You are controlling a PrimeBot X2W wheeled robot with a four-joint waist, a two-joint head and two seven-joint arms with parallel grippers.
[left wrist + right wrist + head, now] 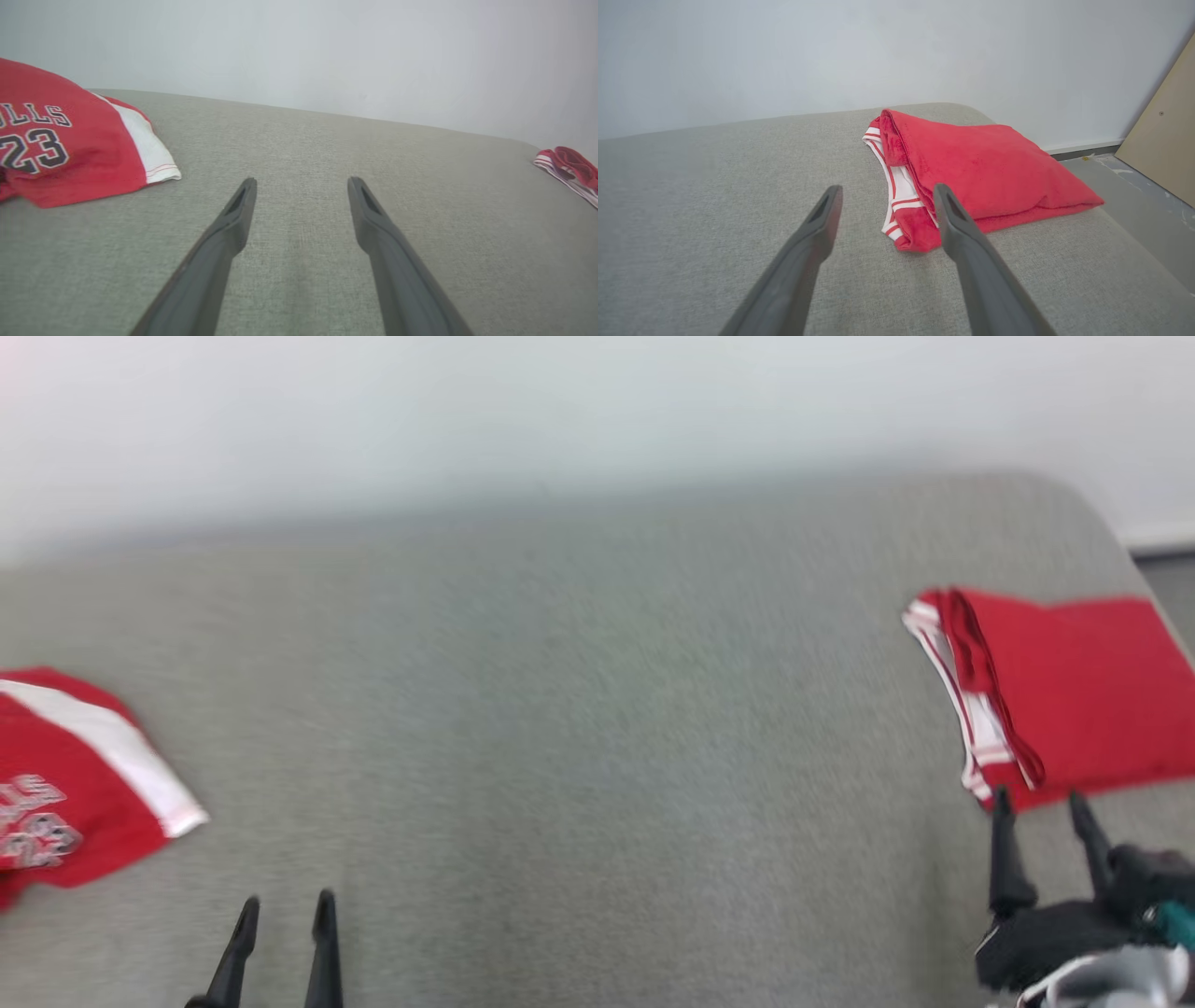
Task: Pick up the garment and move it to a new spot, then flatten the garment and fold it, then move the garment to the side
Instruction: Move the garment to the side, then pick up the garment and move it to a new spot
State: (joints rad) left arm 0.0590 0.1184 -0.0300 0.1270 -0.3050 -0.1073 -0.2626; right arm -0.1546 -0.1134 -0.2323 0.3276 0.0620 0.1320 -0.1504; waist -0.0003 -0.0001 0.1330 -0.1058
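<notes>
A folded red garment (pixel 1074 700) with white trim lies at the right edge of the grey fabric surface (pixel 579 709). The right gripper (pixel 1038 795), spread and empty, is just beside its near corner. A stray nudge could undo the fold or push it over the edge. The left gripper (pixel 288 898), also spread, is apart from a red number 23 jersey (pixel 75 784) at the left edge.

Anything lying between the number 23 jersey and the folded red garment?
Nothing: bare grey fabric surface runs from the number 23 jersey to the folded red garment, as the head view shows.
</notes>
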